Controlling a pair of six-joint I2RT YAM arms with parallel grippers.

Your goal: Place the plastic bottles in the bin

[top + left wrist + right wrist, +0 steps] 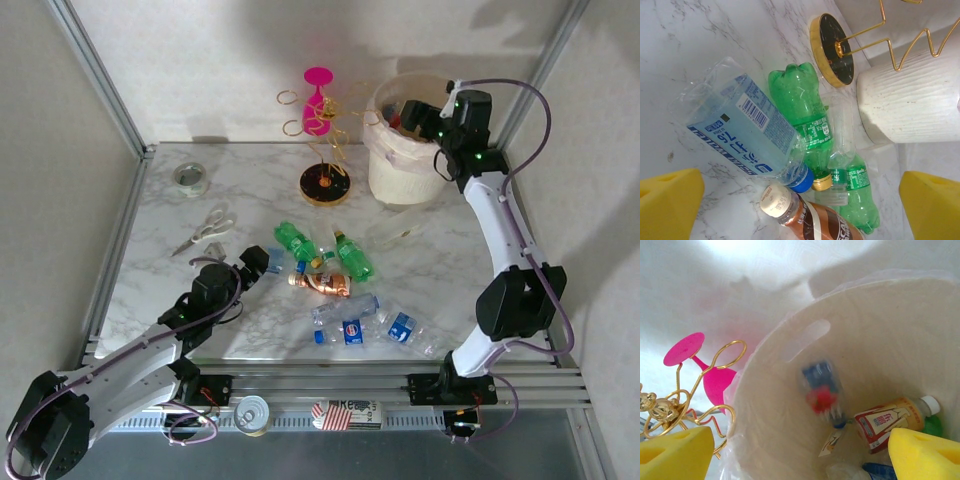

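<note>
- The right gripper hangs over the mouth of the bin at the far right of the marble table. Its yellow pads are spread wide and pinch nothing.
- Below it, inside the bin, a blurred bottle with a blue and red label is clear of the pads. The blur suggests it is in mid-fall.
- At least three more plastic bottles rest in the bottom of the liner: a cream-and-orange labelled bottle, a green-topped one and a blue-capped one.
- The left gripper hovers low over the pile in mid-table, its jaws also wide apart and holding nothing.
- Under it lie a clear bottle with a blue label, a green bottle, a second green bottle and a brown bottle, whose cap sits between the pads.
- Nearer the arms, a cluster of clear blue-labelled bottles waits on the marble. One clear bottle lies near the foot of the bin.
- By these views the job looks roughly a third done, with at least seven bottles left on the table.
- The tape roll, scissors and gold wire stand sit apart from the pile.
</note>
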